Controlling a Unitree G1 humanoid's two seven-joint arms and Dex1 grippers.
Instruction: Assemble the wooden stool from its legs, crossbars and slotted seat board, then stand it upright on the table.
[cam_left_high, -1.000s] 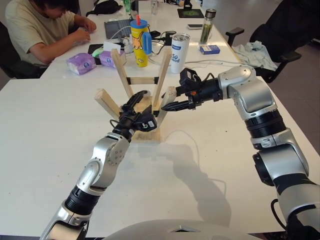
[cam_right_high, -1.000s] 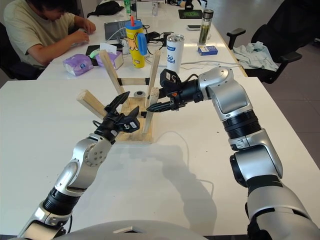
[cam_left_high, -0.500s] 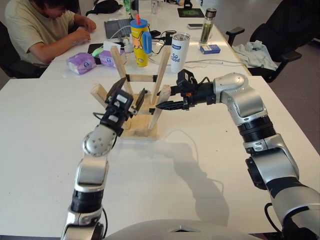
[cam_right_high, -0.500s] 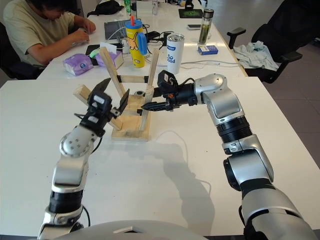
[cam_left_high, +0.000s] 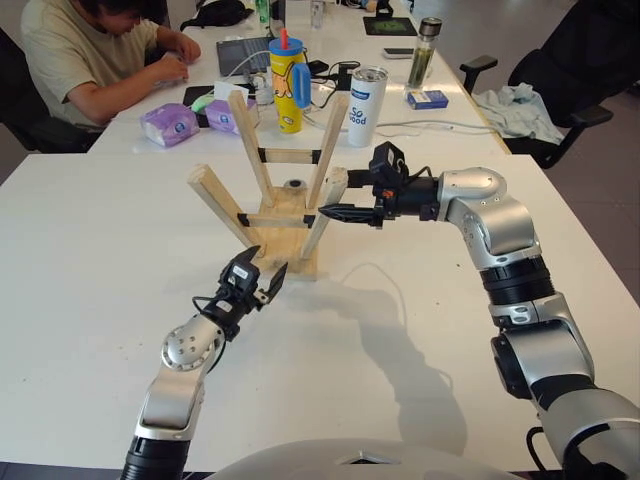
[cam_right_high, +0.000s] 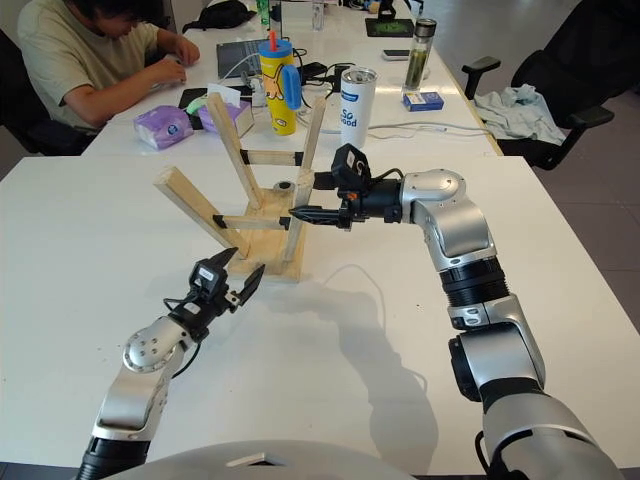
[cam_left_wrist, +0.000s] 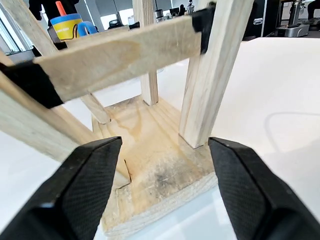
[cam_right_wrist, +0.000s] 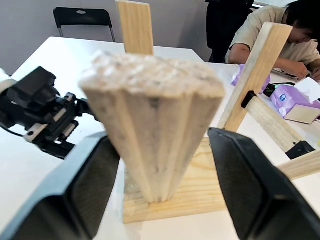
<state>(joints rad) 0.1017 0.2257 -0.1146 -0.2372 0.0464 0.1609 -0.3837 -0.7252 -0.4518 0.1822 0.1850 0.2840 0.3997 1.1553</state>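
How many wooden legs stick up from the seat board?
4: far-left leg splayed outward, rear-left leg, rear-right leg, front-right leg. None appears hidden.

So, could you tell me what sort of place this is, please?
Probably a shared office or lab: long white tables, a black office chair, and a laptop beside drink cups.
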